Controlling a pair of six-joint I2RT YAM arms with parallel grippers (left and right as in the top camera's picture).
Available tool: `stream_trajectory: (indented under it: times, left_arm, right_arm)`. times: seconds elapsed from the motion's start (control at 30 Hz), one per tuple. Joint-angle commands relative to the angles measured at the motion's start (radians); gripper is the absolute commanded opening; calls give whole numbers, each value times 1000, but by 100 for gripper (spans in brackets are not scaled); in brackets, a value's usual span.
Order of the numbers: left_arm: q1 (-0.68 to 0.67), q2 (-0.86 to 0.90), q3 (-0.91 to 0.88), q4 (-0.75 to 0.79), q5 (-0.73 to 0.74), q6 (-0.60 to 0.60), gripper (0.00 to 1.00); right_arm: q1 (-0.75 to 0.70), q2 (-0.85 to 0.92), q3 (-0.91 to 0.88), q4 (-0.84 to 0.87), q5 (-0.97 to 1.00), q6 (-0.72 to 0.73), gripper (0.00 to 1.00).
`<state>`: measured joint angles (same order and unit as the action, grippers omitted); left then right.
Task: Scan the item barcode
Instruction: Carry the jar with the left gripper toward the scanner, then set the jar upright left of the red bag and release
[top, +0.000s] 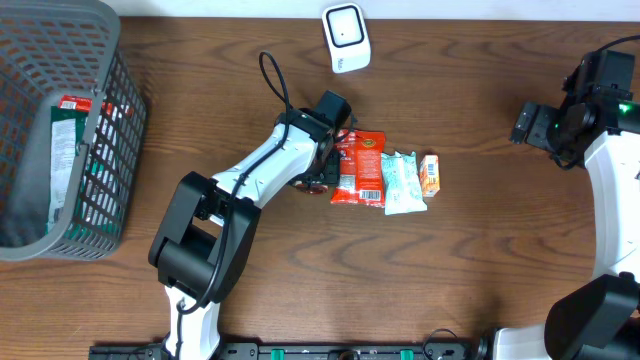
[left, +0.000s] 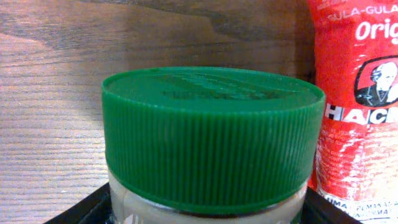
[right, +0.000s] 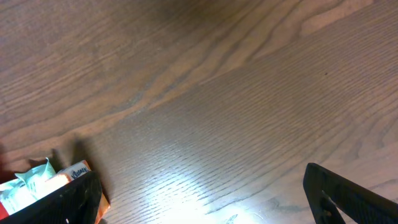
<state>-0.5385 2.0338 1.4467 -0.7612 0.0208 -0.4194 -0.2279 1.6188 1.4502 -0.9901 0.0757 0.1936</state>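
A glass jar with a ribbed green lid (left: 211, 134) fills the left wrist view. It sits between the black fingers of my left gripper (left: 208, 213), which press on its glass sides. From overhead the jar (top: 312, 186) peeks out under that gripper (top: 322, 172), just left of a red snack packet (top: 360, 168). The white scanner (top: 346, 38) stands at the table's far edge. My right gripper (top: 532, 124) hangs open over bare wood at the right, nothing between its fingers (right: 339, 193).
A pale green tissue pack (top: 403, 183) and a small orange box (top: 430, 174) lie right of the red packet. A grey mesh basket (top: 100, 100) holding a green packet stands at the far left. A black cable loops over the left arm.
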Motion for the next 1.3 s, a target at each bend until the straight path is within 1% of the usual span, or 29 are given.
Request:
stream_trajectory:
  times: [0.0,0.07,0.17,0.33,0.53,0.67,0.93,1.27]
  left_arm:
    - [1,-4,6,0,-2,-9,71]
    - [1,-4,7,0,-2,-9,77]
    - [1,-5,10,-1,-2,-9,83]
    - [1,-11,26,-7,-2,0,86]
    - [3,-60,26,-6,-2,-1,87]
    - [3,-116,26,-3,-2,22,87]
    - [3,-222,26,-3,-2,22,87]
    - [3,-269,26,-23,-2,26,87]
  right_arm:
    - [0,-3,8,0,5,0,99]
    - [0,-3,8,0,5,0,99]
    - [0,-3,8,0,5,0,99]
    - [0,-3,8,0,5,0,99]
    - [0,-3,8,0,5,0,99]
    - [0,-3,8,0,5,0,99]
    - [0,-3,8,0,5,0,99]
    - [0,-3,8,0,5,0,99]
